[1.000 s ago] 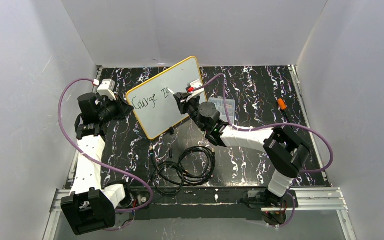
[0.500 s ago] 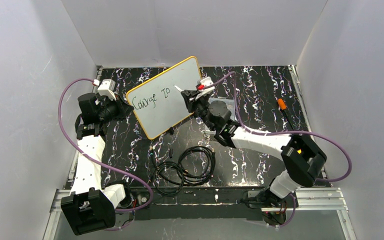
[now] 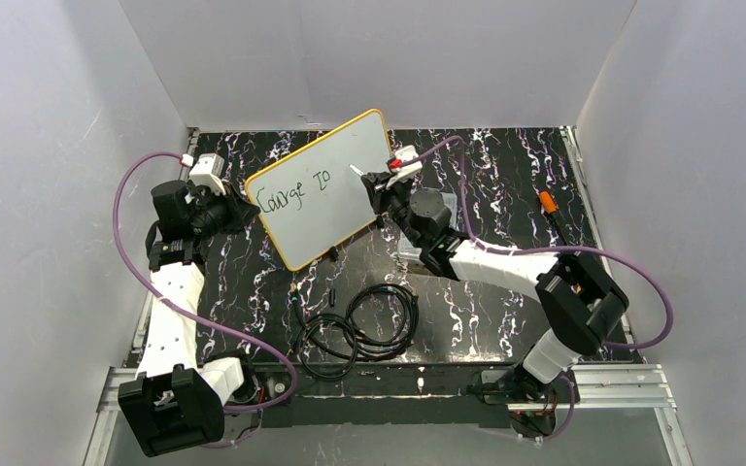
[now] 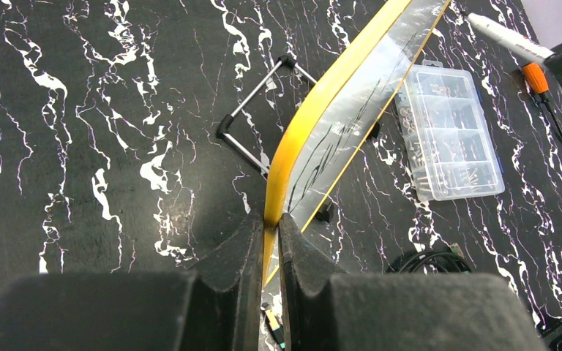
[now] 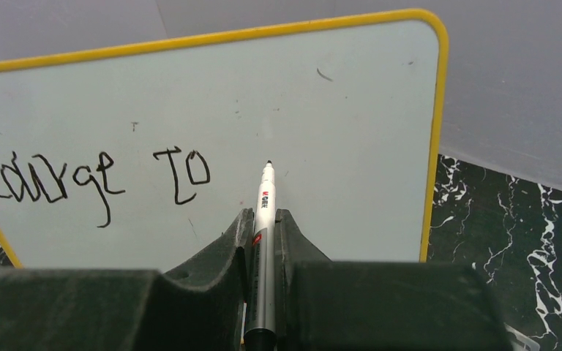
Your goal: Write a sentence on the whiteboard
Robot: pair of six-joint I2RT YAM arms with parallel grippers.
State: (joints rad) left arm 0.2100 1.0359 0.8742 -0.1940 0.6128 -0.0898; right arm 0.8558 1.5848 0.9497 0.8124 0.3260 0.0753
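Nearest the arm bases, coiled black cables (image 3: 359,325) are seen lying on the black marbled tabletop (image 3: 253,282), near the whiteboard's lower corner. Beyond them the whiteboard (image 3: 335,218) is held tilted up off the tabletop, left of centre. Its yellow rim is pinched at the left edge by the left fingers (image 4: 245,245), which are closed on it. In the left wrist view the board is seen nearly edge-on, and a wire stand (image 4: 252,124) is shown on the tabletop at its back face — hidden by the board from above. A marker (image 5: 265,197) is clamped between the right fingers (image 5: 238,234), its dark tip pointed at the bare white surface just right of the sentence (image 5: 95,175). Whether the tip touches cannot be told. One line is written, reading roughly "Courage To", across the board's upper left part. Farther back, a clear compartmented box (image 4: 450,131) is set on the tabletop beside the board's right edge — from above it is largely covered by the right arm. An orange-handled tool (image 3: 547,202) is laid well apart, near the right wall.
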